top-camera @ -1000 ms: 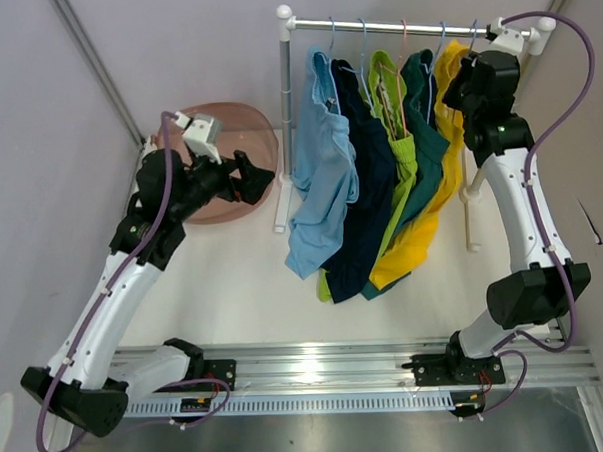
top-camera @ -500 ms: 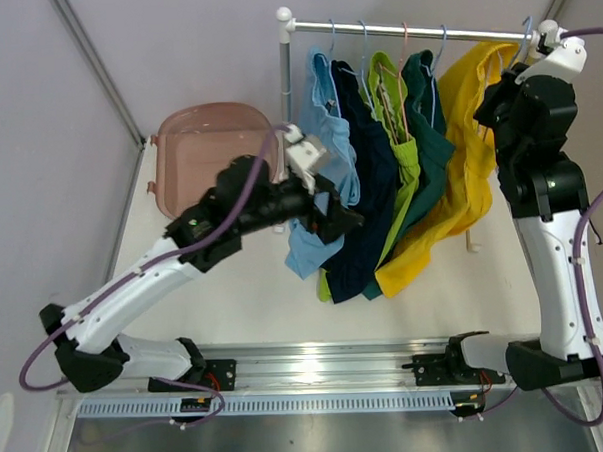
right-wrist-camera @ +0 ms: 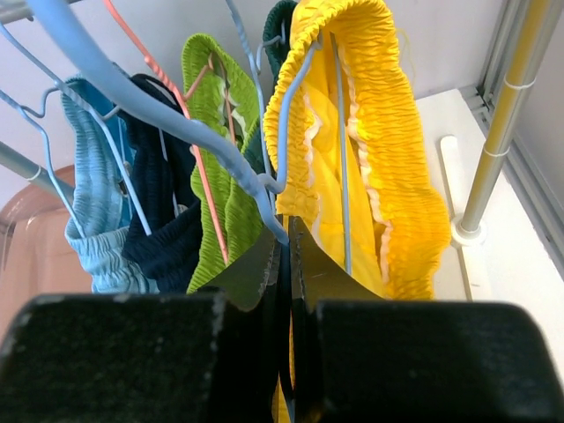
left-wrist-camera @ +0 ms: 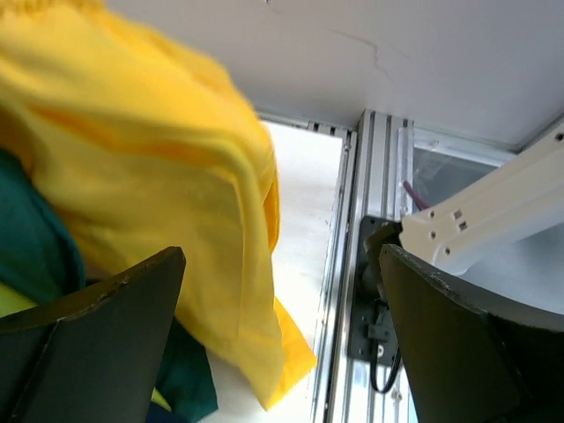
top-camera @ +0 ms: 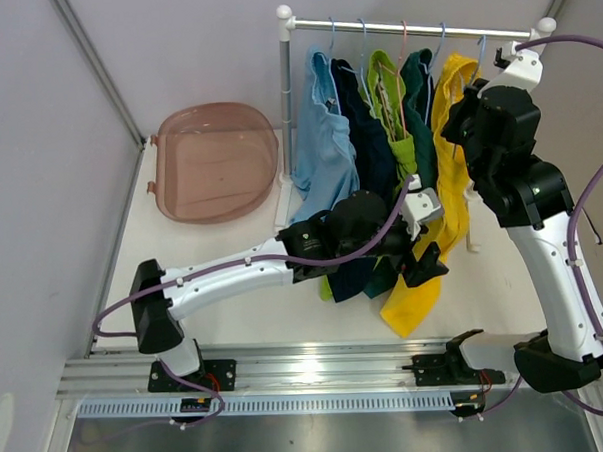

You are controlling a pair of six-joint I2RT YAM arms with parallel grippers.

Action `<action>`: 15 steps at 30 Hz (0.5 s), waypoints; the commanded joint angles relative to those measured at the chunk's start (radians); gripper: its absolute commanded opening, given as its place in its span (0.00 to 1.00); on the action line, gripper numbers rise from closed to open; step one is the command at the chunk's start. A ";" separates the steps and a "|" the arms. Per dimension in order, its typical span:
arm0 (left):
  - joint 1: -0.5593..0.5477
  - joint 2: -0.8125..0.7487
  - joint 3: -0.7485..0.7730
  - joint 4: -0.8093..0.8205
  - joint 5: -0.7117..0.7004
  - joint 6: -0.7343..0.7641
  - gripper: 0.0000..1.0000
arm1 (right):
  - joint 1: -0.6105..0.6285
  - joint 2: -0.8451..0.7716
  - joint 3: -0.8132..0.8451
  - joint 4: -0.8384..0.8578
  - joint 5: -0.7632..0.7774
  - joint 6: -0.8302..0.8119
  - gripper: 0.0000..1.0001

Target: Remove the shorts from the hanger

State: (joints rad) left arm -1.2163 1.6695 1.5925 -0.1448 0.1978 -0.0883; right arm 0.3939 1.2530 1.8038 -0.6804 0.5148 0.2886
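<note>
Right now the left gripper (left-wrist-camera: 282, 256) hangs with its fingers spread wide, and the bright yellow shorts (left-wrist-camera: 132, 150) are just ahead and to its left. The right gripper (right-wrist-camera: 284, 236) is pinched together on a blue hanger (right-wrist-camera: 176, 123). The yellow waistband sits directly beyond its tips, with the lime green shorts (right-wrist-camera: 211, 115), navy shorts (right-wrist-camera: 163, 203) and light blue shorts (right-wrist-camera: 88, 220) off to its left.

Yellow shorts (left-wrist-camera: 159, 159) crowd left gripper (left-wrist-camera: 282, 256) — table (left-wrist-camera: 304, 203) beyond, seemingly

Five shorts (top-camera: 320, 190) counted, a light blue pair (top-camera: 323, 135), a navy pair (top-camera: 362, 113), a lime green pair (top-camera: 385, 82), a dark teal pair (top-camera: 421, 91), a yellow pair (top-camera: 415, 293), five hangers (right-wrist-camera: 176, 123), one rack (top-camera: 287, 106), one pink basin (top-camera: 219, 160), two arms (top-camera: 234, 274).
</note>
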 commanded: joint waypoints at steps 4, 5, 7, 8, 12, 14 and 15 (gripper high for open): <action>-0.011 0.032 0.099 0.116 -0.009 0.015 0.99 | 0.016 -0.015 0.069 0.047 0.045 0.020 0.00; -0.011 0.042 0.103 0.128 -0.038 0.012 0.99 | 0.017 -0.017 0.071 0.047 0.044 0.023 0.00; -0.011 0.056 0.107 0.132 -0.054 0.015 0.97 | 0.017 -0.018 0.072 0.042 0.045 0.026 0.00; -0.011 0.073 0.122 0.132 -0.060 0.015 0.93 | 0.017 -0.018 0.075 0.041 0.045 0.029 0.00; -0.011 0.114 0.139 0.137 -0.070 0.010 0.71 | 0.017 -0.027 0.088 0.032 0.045 0.041 0.00; -0.011 0.128 0.142 0.134 -0.066 0.010 0.65 | 0.019 -0.030 0.091 0.027 0.045 0.046 0.00; -0.011 0.139 0.144 0.129 -0.066 0.010 0.49 | 0.017 -0.033 0.098 0.027 0.045 0.049 0.00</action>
State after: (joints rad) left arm -1.2221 1.7813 1.6920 -0.0387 0.1432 -0.0921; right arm 0.4046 1.2526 1.8332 -0.7086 0.5385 0.3134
